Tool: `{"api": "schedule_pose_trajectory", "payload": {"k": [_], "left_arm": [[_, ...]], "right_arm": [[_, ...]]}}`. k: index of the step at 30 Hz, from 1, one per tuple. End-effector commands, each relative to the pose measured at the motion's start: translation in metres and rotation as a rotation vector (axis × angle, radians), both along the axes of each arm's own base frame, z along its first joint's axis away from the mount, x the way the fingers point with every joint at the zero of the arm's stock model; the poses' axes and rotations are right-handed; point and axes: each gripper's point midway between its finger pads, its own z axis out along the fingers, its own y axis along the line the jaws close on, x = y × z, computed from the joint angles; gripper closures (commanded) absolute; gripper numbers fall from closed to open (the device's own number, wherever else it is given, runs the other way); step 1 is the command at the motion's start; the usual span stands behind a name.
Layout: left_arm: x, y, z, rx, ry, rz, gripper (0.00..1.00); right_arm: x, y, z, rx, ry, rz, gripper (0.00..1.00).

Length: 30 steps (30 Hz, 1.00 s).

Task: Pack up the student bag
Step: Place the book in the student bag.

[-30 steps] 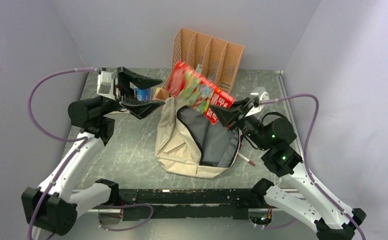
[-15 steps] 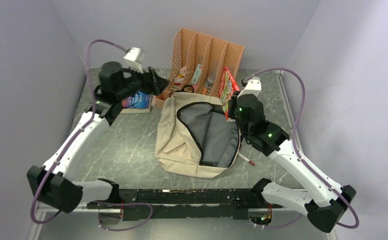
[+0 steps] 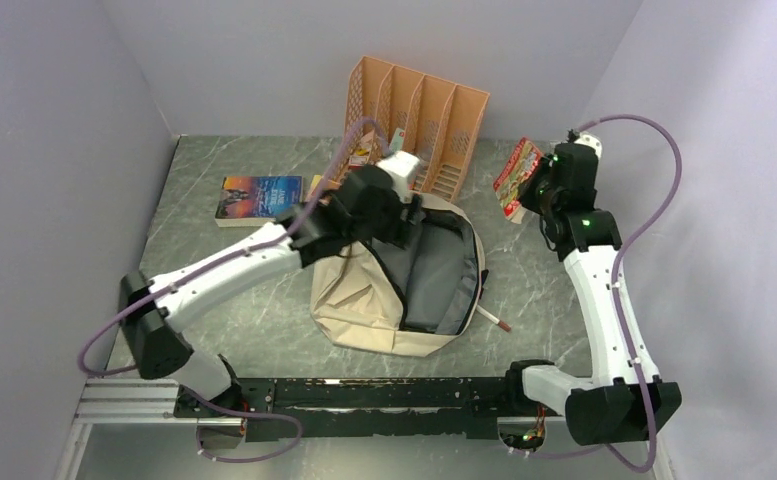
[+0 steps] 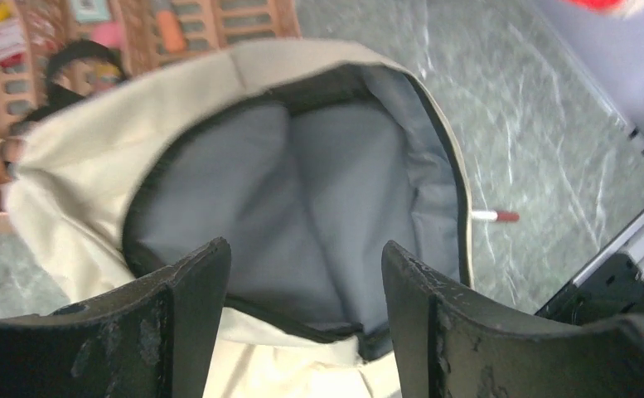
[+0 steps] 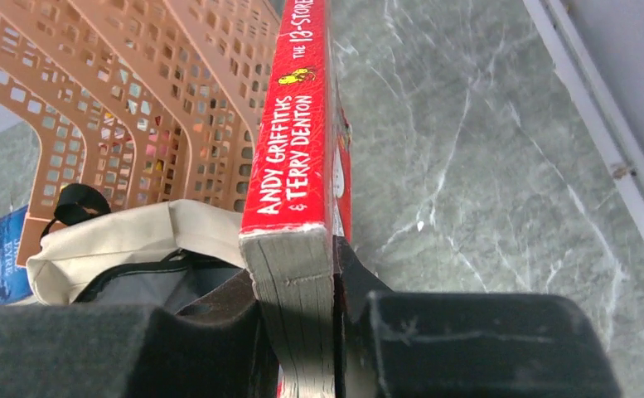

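Starting on your left: the blue book [image 3: 258,196] lies flat on the table [image 3: 244,290]. Your left gripper [image 4: 303,253] was right by it a second ago and has now swung across to the bag [image 3: 359,295]. Its jaws are spread with nothing between them, and it hangs well above the bag's open mouth, with the grey inside straight below in the wrist view. The bag lies flat mid-table, mouth up, just in front of the organizer [image 3: 419,100], with a pen [image 3: 494,320] by its right edge.

Over on the right, your right gripper [image 5: 302,307] is clamped on the red book [image 5: 293,157]. That book has gone from over the bag's mouth out to the far right, held on edge and well clear of the bag. So nothing's packed yet, I'd say. My guess is left is setting up to hold the mouth open for it.
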Motion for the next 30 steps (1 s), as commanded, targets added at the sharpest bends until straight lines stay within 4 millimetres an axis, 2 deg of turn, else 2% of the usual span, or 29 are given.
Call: {"api": "schedule_pose_trajectory", "payload": {"k": [1, 4, 6, 12, 18, 30], "left_arm": [[-0.025, -0.022, -0.032, 0.201, -0.014, 0.072, 0.29], [-0.038, -0.039, -0.056, 0.340, -0.064, 0.107, 0.27], [-0.040, -0.042, -0.072, 0.443, -0.100, 0.143, 0.25], [-0.032, -0.043, -0.118, 0.658, -0.141, 0.203, 0.22], [-0.024, -0.031, -0.140, 0.789, -0.191, 0.259, 0.18], [-0.023, -0.031, -0.183, 0.869, -0.181, 0.244, 0.18]], "right_arm": [[-0.008, 0.010, 0.010, 0.156, -0.048, 0.099, 1.00], [-0.013, 0.009, 0.012, 0.180, -0.073, 0.090, 1.00], [-0.016, 0.010, 0.014, 0.186, -0.088, 0.091, 1.00], [-0.023, 0.008, 0.022, 0.175, -0.123, 0.089, 1.00], [-0.029, 0.005, 0.028, 0.162, -0.147, 0.081, 1.00], [-0.031, 0.008, 0.026, 0.171, -0.149, 0.097, 1.00]]}}
